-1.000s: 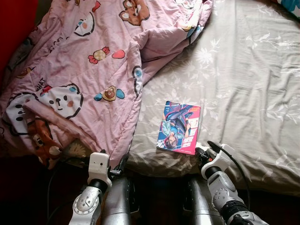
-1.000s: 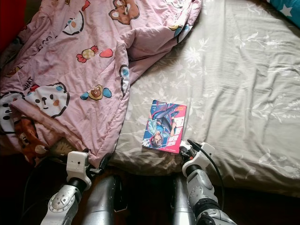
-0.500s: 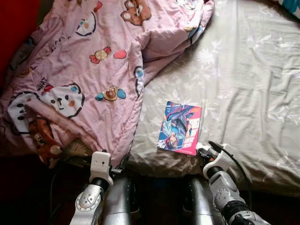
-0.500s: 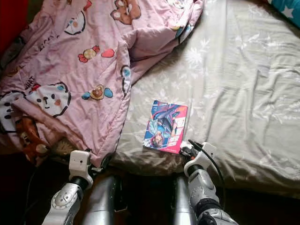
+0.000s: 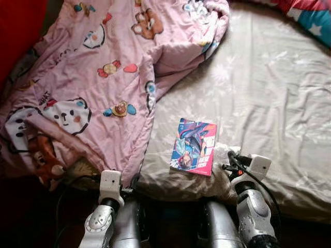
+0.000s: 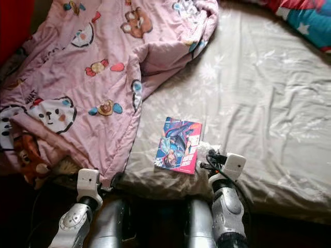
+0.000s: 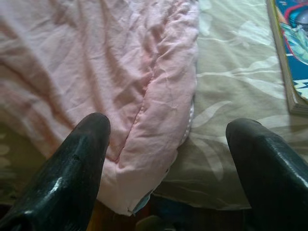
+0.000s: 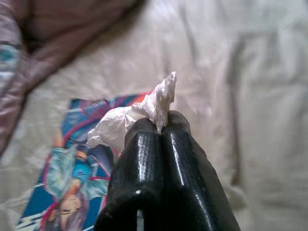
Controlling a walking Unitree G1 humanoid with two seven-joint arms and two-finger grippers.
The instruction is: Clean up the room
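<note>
Right end effector (image 8: 161, 126) pinches a crumpled white tissue (image 8: 132, 115) over the bed's near edge.

Its two black fingers are pressed fully together, the tissue bunched at their tips and sticking out beyond them, just above the near corner of a colourful comic book (image 5: 194, 146). The book lies flat on the grey floral bedsheet (image 5: 269, 98), at about 11 o'clock from the right wrist. A pink cartoon-print quilt (image 5: 98, 77) is heaped at 10 o'clock from the book, its edge close to it but apart. The left end effector (image 7: 166, 139) hovers by the quilt's hanging corner, fingers spread wide, holding nothing. A red and blue pillow (image 5: 313, 18) sits at 2 o'clock.
</note>
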